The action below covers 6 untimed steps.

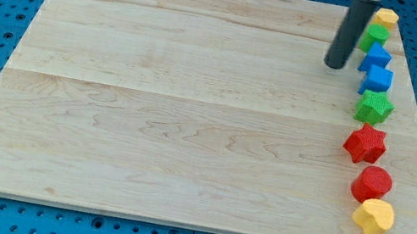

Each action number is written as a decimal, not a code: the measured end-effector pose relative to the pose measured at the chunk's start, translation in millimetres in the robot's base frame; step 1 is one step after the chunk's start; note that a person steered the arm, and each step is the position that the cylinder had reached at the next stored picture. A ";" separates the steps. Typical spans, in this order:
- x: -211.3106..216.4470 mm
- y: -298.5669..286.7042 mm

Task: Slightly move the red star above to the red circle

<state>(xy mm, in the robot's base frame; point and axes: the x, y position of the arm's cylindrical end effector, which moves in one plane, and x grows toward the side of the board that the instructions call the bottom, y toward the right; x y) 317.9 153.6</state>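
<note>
The red star (365,144) lies near the board's right edge, just above the red circle (371,184), almost touching it. My tip (334,66) rests on the board at the upper right, to the left of the blue blocks and well above and left of the red star, touching no block.
A column of blocks runs down the right edge: a yellow block (387,18), a green block (374,36), two blue blocks (376,57) (379,79), a green star (374,107), then below the red circle a yellow heart (374,218). The wooden board (176,103) lies on a blue pegboard.
</note>
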 end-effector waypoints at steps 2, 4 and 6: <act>-64.9 -51.6; -73.8 -51.7; -62.6 -91.3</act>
<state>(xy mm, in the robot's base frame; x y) 255.3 62.3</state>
